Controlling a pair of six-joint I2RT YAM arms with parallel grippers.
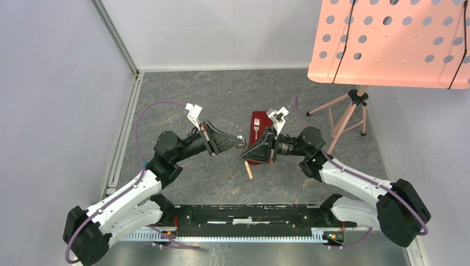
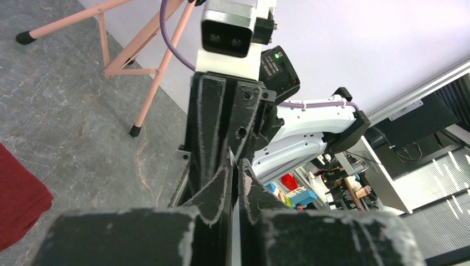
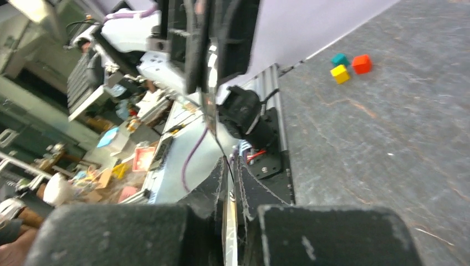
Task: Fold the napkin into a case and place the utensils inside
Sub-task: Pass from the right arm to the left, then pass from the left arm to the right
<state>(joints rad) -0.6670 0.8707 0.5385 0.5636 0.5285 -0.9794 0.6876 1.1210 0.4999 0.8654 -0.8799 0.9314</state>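
The dark red napkin (image 1: 256,117) lies as a narrow folded strip at mid table, its near end hidden under my right gripper (image 1: 245,157). Its edge shows in the left wrist view (image 2: 19,199). The silver fork (image 1: 256,128) lies on top of it. My left gripper (image 1: 242,143) and right gripper meet tip to tip just left of the cloth. A slim utensil, the spoon (image 1: 249,170), pokes out toward the near side. In the right wrist view its thin metal edge (image 3: 229,221) sits between the shut fingers. The left gripper (image 2: 237,166) is also closed on a thin metal sliver.
A pink tripod (image 1: 349,113) carrying a perforated pink board (image 1: 388,39) stands at the back right, its legs near the right arm. Small red, yellow and teal cubes (image 3: 349,65) lie on the grey table. A metal rail (image 1: 124,127) runs along the left edge.
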